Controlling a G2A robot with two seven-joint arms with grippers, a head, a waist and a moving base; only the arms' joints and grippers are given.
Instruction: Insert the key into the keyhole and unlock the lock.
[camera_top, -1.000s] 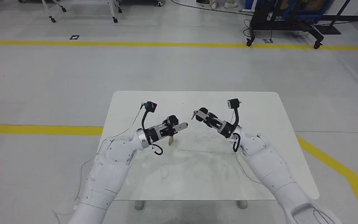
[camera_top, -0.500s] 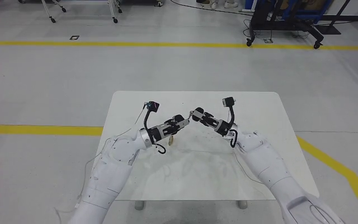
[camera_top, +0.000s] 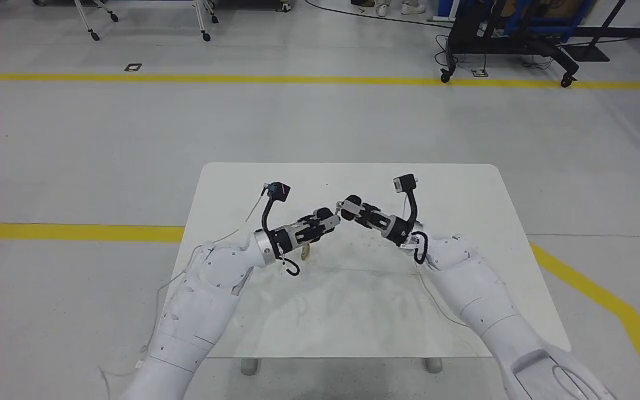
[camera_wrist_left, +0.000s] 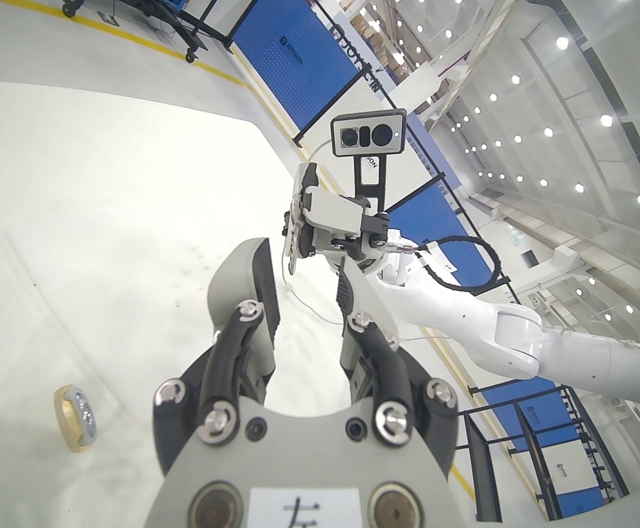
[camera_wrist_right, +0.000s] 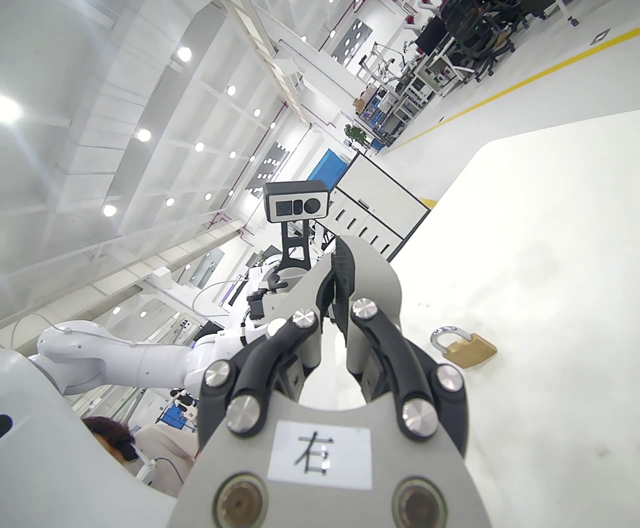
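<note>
A brass padlock (camera_top: 304, 256) with a silver shackle lies flat on the white table (camera_top: 450, 190); it is also in the left wrist view (camera_wrist_left: 75, 417) and the right wrist view (camera_wrist_right: 465, 347). My right gripper (camera_top: 343, 207) hangs above the table's middle, shut on a small silver key (camera_wrist_left: 295, 227). My left gripper (camera_top: 327, 217) faces it tip to tip, open and empty (camera_wrist_left: 302, 260), with the key just beyond its fingertips. In the right wrist view the shut right gripper (camera_wrist_right: 340, 272) hides the key. The padlock lies below and beside the left gripper.
The white table has bare room on all sides of the padlock. Yellow floor lines and wheeled racks (camera_top: 510, 40) lie beyond the far edge. A person (camera_wrist_right: 125, 445) sits in the background, away from the table.
Both grippers have moved toward each other above the table's middle and now nearly meet. The padlock has not moved.
</note>
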